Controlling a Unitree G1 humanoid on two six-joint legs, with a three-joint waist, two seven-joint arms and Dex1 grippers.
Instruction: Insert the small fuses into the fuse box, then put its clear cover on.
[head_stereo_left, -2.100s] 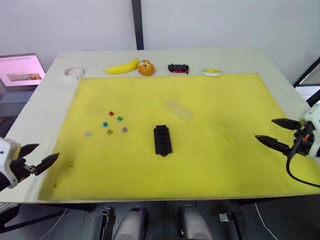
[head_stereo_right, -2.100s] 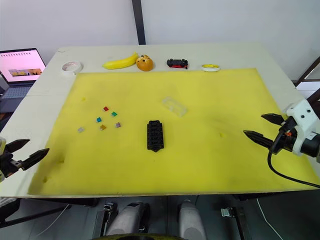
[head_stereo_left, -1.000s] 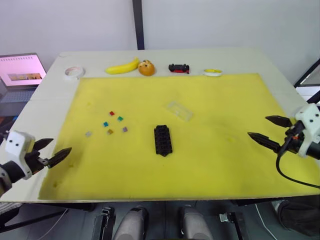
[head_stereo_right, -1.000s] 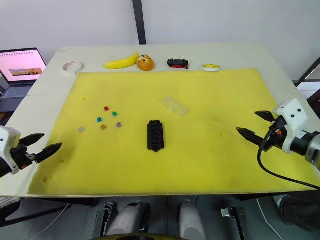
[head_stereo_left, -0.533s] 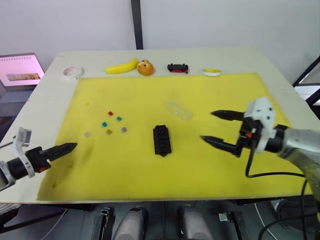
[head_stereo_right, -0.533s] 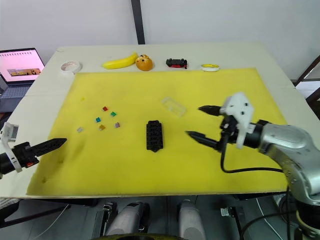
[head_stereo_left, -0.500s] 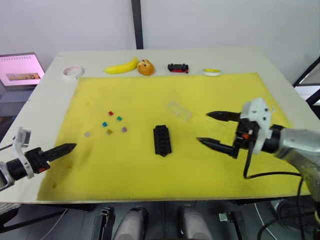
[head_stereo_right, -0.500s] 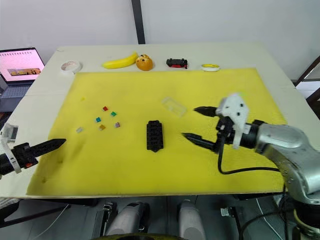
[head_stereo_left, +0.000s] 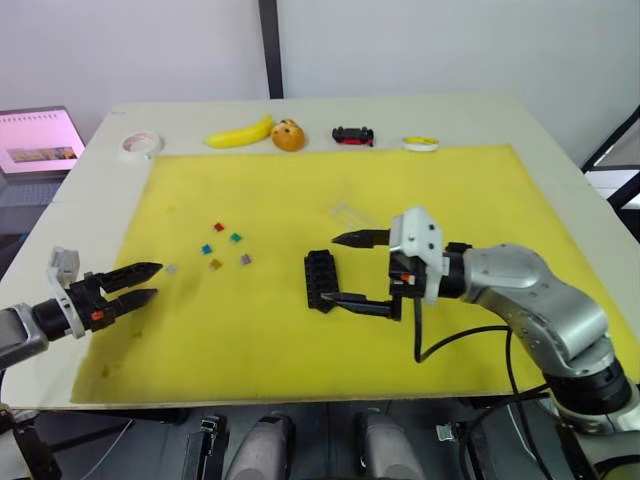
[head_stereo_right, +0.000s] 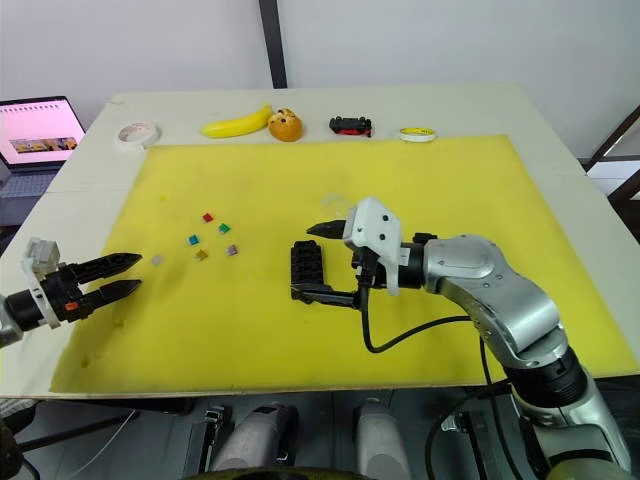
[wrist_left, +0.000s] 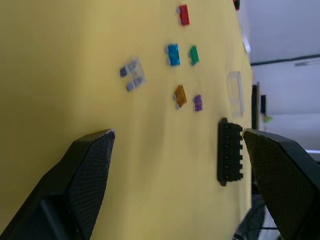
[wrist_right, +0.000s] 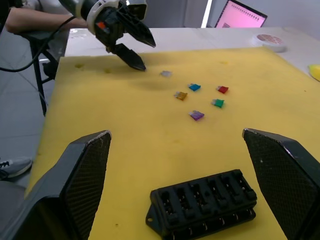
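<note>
While the fuses (head_stereo_left: 221, 246) lie loose on the worktop (head_stereo_left: 560, 160), we bracket the box (head_stereo_left: 320, 279).
Our right end effector (head_stereo_left: 345, 270) spreads wide around it, likely to steady it; left (head_stereo_left: 140, 283) open near the fuses.

Open mat (head_stereo_left: 250, 320) between left gripper (head_stereo_left: 143, 284) and fuses (head_stereo_left: 225, 247)

The clear cover (head_stereo_left: 350, 214) is barely a faint outline on the yellow mat (head_stereo_left: 200, 330), partly behind the right gripper (head_stereo_left: 345, 270). The laptop (head_stereo_left: 38, 145) off the table's left edge is cut by the frame. The fuse box (wrist_right: 202, 201) slots are plain to see from the right wrist.
</note>
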